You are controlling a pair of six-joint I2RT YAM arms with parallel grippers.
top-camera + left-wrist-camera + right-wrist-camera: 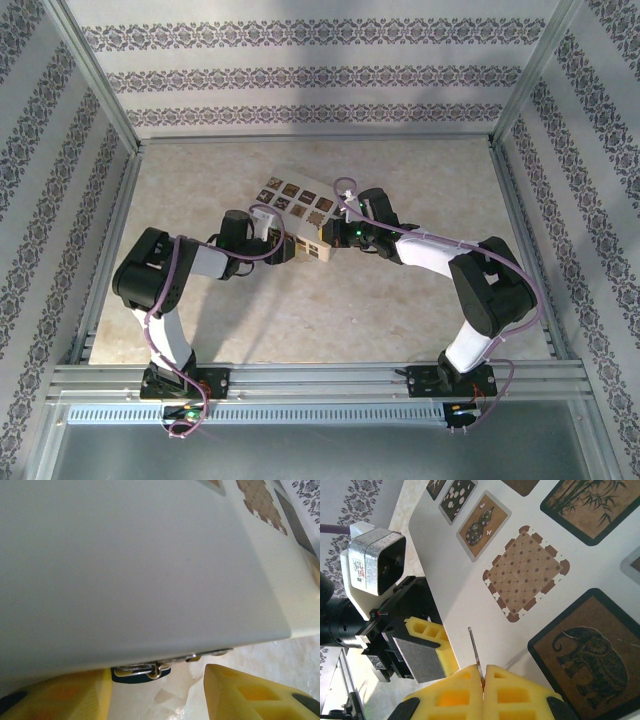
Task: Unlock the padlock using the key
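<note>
Padlock [375, 562], single, sits near parted left jaws; right jaws clamp one key [474, 647].

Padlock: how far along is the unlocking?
Done: right claw is shut on a thin metal blade, apparently the key. In hand: left claw, open, sits at the box edge. Left: key not yet in the padlock; insert and turn.

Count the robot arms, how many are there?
2. The left arm bends in from the left side, the right arm from the right side, meeting at the picture board mid-table. No others seem hidden.
</note>
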